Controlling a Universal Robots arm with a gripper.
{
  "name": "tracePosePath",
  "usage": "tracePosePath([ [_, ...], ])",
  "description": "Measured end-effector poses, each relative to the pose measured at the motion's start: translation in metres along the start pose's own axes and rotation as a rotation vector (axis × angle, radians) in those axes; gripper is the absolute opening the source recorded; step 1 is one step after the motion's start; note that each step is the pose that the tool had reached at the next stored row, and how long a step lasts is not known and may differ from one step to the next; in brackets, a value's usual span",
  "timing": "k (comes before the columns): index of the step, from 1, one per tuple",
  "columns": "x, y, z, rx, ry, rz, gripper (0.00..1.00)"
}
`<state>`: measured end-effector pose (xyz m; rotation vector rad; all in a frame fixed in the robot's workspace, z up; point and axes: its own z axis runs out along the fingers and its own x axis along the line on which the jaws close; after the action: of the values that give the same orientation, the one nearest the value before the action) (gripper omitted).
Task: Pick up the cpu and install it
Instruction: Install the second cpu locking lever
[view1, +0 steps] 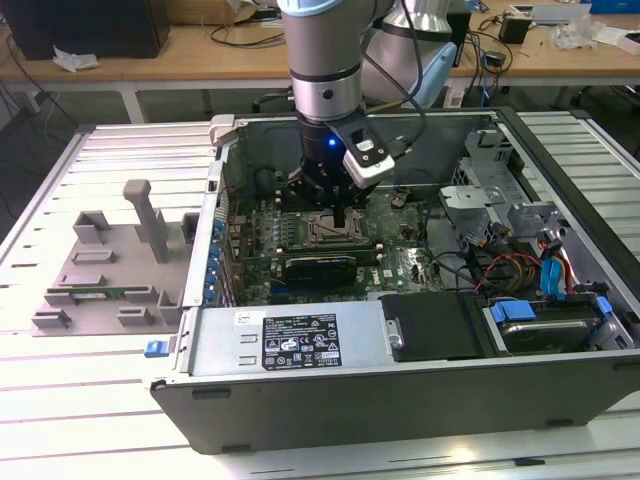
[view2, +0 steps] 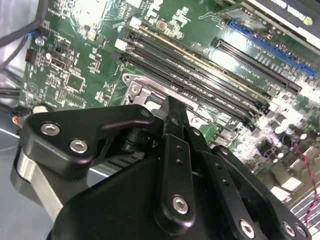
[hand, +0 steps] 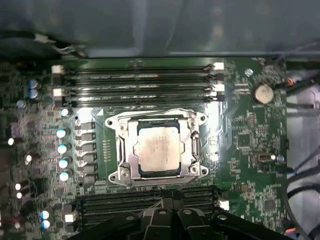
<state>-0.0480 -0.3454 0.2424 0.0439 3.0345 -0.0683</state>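
One cpu (hand: 159, 149) sits in the one socket (hand: 121, 150), and the gripper (view2: 172, 112) above looks closed, holding nothing.

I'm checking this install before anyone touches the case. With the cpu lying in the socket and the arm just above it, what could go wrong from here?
1. The cpu is clamped in the closed socket, but a knock from the hand hanging close above could scratch it.
2. Whether the chip sits fully flat cannot be told; pressing on it tilted might damage the socket.
3. Memory slots flank the socket, leaving the hand little room sideways.
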Motion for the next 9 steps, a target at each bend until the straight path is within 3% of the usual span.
tracePosePath([
  [2,0.0000,-0.0005,0.0001,0.0016,0.0004,-0.002,0.11],
  [4,-0.0006,-0.0014,0.0017,0.0026,0.0433,-0.004,0.11],
  [7,-0.0005,-0.0014,0.0016,0.0027,0.0451,-0.005,0.11],
  [9,-0.0006,-0.0014,0.0022,-0.0035,0.0418,-0.075,0.11],
])
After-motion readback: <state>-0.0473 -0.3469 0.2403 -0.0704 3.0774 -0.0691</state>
